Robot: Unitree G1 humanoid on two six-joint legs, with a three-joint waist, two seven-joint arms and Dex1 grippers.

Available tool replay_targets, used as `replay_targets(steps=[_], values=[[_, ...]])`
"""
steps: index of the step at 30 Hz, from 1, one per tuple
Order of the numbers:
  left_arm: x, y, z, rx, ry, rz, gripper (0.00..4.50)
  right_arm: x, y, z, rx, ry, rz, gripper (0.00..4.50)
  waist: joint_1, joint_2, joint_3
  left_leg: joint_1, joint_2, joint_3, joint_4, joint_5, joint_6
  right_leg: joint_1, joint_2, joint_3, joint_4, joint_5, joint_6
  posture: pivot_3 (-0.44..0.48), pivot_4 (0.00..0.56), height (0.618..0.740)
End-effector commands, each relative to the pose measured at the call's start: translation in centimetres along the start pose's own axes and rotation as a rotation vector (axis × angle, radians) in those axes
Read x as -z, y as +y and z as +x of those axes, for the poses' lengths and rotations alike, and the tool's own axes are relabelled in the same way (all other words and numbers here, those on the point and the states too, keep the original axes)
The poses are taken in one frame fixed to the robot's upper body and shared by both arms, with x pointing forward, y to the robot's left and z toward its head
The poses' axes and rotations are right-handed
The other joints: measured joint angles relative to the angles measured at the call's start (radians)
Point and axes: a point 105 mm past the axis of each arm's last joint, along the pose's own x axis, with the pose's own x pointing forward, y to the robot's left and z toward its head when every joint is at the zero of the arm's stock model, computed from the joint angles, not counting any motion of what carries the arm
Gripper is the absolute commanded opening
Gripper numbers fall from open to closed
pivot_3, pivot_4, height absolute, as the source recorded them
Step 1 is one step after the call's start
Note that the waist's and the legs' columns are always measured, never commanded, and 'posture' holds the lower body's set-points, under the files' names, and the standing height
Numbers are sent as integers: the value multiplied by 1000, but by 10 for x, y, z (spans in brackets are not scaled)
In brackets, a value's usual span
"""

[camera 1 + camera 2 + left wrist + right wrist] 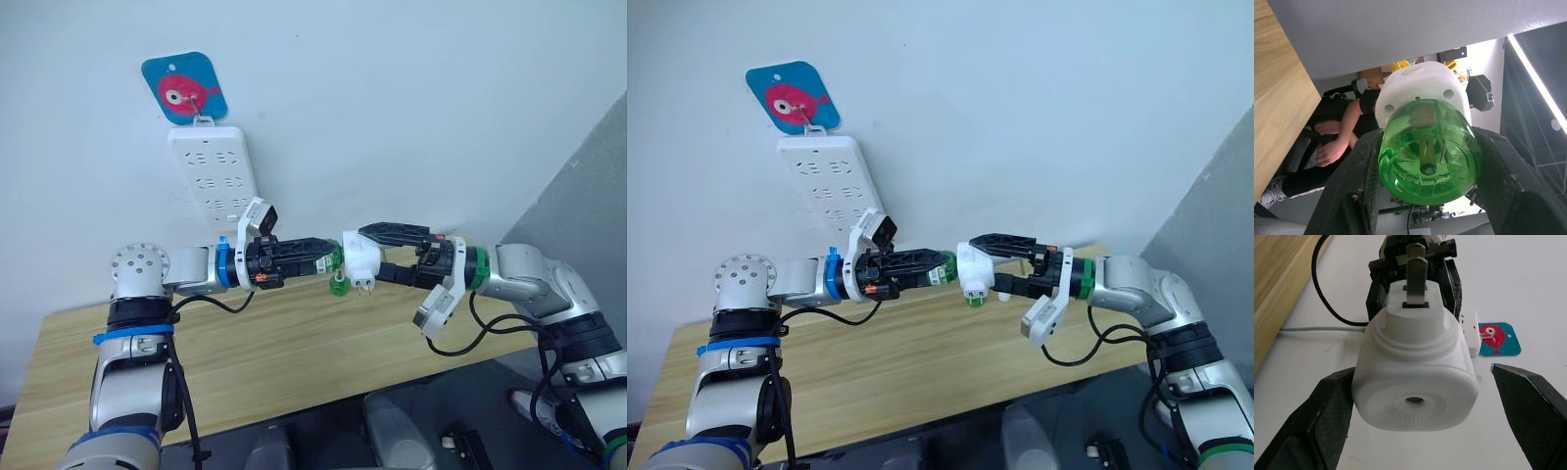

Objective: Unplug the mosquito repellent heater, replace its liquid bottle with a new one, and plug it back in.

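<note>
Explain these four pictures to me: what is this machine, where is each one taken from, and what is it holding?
It is a humanoid robot with two arms, each ending in a two-fingered tool. The two wide pictures come from cameras on its head; the two close-ups come from cameras on its wrists. Above a wooden table, the left tool grips a green bottle that sits in a white mosquito heater. The right tool is open around the heater. A white power strip hangs on the wall under a blue tag.

Faint embossed lettering on the mosquito repellent heater (1422, 90) underside, beside the bottle; illegible. No other text readable.
</note>
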Motion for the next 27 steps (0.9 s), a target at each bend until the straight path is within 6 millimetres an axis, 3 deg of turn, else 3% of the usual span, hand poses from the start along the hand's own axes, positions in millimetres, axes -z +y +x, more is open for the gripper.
replay_targets(steps=[1, 5, 15, 17, 22, 27], values=[[-3, -11, 0, 35, 6, 24, 2277, -1, -11, 2, 42, -24, -37, 4136, -6, 0, 0, 0, 0, 0, 0, 0, 0, 0, 0, 0, 0, 0, 0, -289, 136, 740], [-3, -11, 0, 32, 9, 24, 2277, -1, -10, 3, 41, -30, -41, 2945, -9, 0, 0, 0, 0, 0, 0, 0, 0, 0, 0, 0, 0, 0, 0, -289, 136, 740], [1, -12, 3, 18, 41, 41, 2277, -1, -13, 3, 56, -41, -45, 2934, -9, 0, 0, 0, 0, 0, 0, 0, 0, 0, 0, 0, 1, 0, 0, -289, 142, 740], [1, -14, 4, 23, 41, 61, 3015, 0, -13, 2, 60, -40, -46, 2934, -9, 0, 0, 0, 0, 0, 0, 0, 0, 0, 0, 0, 1, 0, 0, -289, 142, 740], [-6, -18, 3, 0, 20, 117, 4386, 0, -15, 1, 71, -41, -44, 2934, -9, 0, 0, 0, 0, 0, 0, 0, 0, 0, 0, 0, 1, 0, 0, -285, 146, 740], [-18, -23, 1, -145, -17, 513, 4500, 2, -10, -6, 39, -10, 15, 2934, -10, 0, 0, 1, 0, 1, 0, 0, 0, 0, 0, 0, 1, 0, 0, -282, 149, 740]])
